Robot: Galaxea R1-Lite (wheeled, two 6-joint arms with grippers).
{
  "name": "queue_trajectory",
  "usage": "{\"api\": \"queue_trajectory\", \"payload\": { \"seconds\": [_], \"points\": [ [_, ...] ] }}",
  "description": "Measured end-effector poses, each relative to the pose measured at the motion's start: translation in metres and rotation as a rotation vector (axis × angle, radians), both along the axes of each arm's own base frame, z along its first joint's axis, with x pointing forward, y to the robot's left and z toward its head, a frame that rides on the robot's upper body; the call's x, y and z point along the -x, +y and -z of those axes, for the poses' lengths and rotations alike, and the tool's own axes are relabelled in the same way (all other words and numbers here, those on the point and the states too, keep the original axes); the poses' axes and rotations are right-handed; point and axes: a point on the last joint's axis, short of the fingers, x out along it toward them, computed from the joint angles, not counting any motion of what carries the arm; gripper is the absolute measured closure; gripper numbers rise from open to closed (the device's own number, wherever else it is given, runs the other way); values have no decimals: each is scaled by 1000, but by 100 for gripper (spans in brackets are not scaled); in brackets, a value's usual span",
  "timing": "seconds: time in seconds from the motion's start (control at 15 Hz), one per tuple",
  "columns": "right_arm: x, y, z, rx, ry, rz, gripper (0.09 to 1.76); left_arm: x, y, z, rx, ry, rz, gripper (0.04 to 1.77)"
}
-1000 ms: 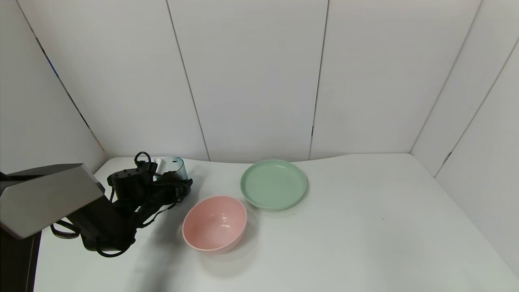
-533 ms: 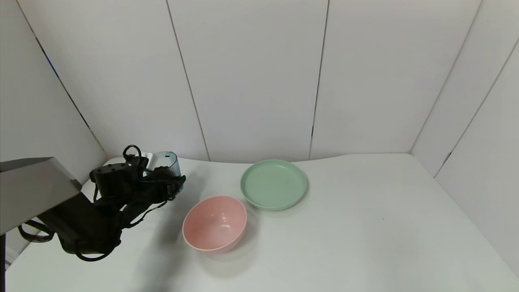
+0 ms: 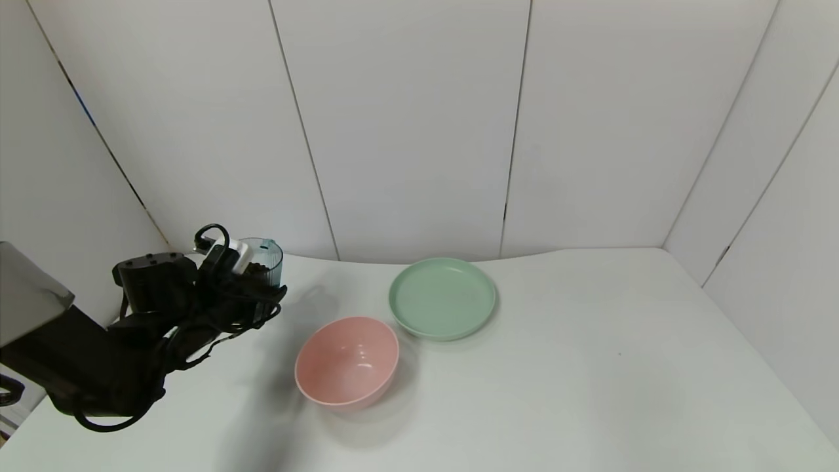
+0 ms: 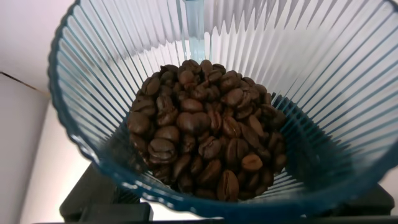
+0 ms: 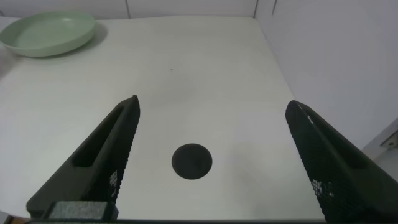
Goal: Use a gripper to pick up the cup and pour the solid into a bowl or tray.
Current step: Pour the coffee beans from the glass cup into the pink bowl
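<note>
My left gripper is shut on the ribbed blue-grey cup and holds it roughly upright above the table's far left corner. The left wrist view looks down into the cup, where a heap of dark brown beans lies at the bottom. The pale pink bowl stands empty on the table, to the right of the cup and nearer to me. My right gripper is open and empty over bare table on the right side; it does not show in the head view.
A shallow pale green plate sits behind and right of the bowl, and also shows in the right wrist view. A round dark hole lies in the table under the right gripper. White walls close in the back and sides.
My left gripper has carried the cup upward and to the left, away from the bowl. The bowl and plate have not moved.
</note>
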Motion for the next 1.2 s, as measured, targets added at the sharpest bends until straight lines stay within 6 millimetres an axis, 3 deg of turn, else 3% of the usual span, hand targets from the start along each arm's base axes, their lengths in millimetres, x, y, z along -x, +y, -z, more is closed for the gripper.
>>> {"api": "queue_trajectory", "payload": {
  "seconds": [0.53, 1.2],
  "points": [
    [0, 0, 0, 0, 0, 0, 14, 0, -12, -22, -227, -61, -42, 49],
    [0, 0, 0, 0, 0, 0, 14, 12, -22, -24, -340, -20, 29, 49]
  ]
}}
